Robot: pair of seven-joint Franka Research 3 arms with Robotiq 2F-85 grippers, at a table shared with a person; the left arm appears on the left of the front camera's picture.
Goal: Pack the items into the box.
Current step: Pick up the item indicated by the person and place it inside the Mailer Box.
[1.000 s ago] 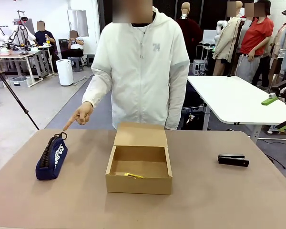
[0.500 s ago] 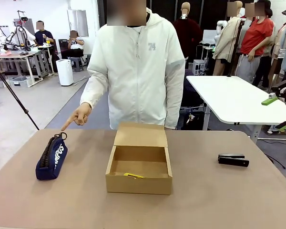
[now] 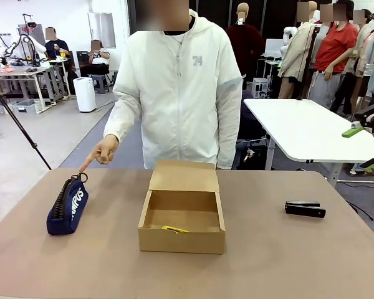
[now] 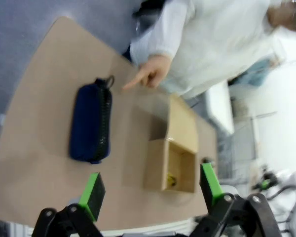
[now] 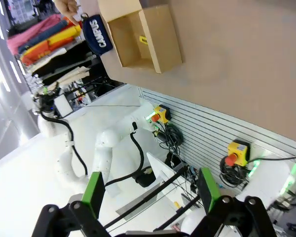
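Front view: a hand [image 3: 103, 151] is pointing at the pouch [image 3: 67, 207]; left jaws and right jaws are standing spread.

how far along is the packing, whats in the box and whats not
Done: the yellow-and-black pen lies inside the open box. In hand: nothing; the left gripper and right gripper are both open and empty, while the person's hand points at the navy pouch. Left: the pouch, on the table left of the box, and the black stapler on its right.
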